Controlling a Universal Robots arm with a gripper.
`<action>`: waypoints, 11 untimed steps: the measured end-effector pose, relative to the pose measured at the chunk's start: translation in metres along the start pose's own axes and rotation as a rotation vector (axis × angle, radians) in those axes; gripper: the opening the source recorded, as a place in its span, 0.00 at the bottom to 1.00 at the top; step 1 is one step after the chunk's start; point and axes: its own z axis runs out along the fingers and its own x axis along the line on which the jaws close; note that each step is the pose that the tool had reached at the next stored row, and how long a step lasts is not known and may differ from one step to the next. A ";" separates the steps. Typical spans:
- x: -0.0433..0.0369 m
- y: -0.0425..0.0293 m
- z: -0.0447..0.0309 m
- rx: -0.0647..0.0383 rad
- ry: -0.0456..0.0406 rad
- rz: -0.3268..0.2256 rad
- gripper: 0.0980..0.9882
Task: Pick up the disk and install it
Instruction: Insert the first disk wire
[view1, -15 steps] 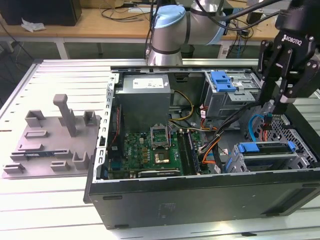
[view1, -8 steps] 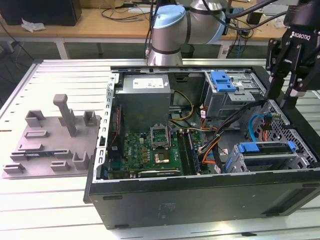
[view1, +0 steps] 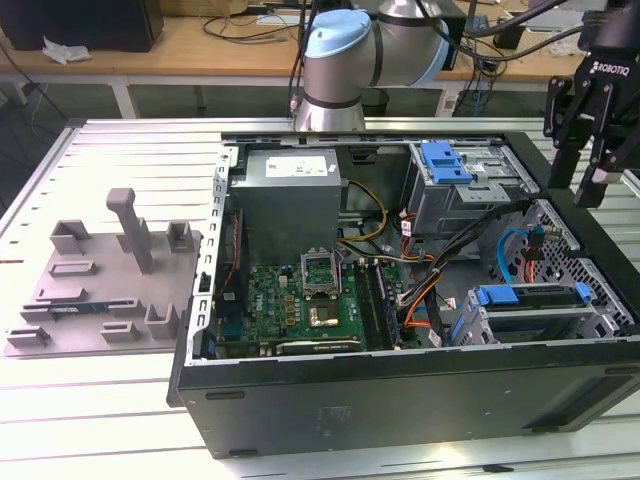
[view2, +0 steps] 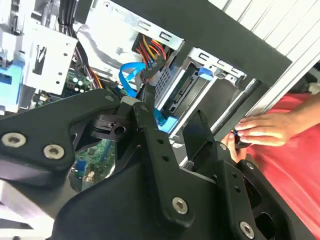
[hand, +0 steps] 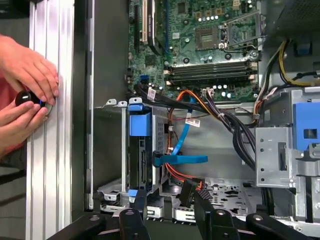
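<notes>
Fingers (hand: 201, 205) spread wide, empty, hovering over case's end, near disk (hand: 140, 122) in drive bay (hand: 114, 189).

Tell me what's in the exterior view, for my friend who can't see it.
An open black computer case lies on a slatted metal table, motherboard showing. The robot's open gripper hangs above the case's end at the exterior view's right, where the blue-framed disk sits inside. A grey fixture lies at the exterior view's left.
</notes>
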 end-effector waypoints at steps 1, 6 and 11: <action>-0.0005 -0.0005 0.0017 -0.008 -0.0014 0.025 0.45; -0.0021 -0.0027 0.0066 -0.033 -0.0055 0.104 0.45; -0.0043 -0.0106 0.0081 -0.041 -0.0073 0.132 0.45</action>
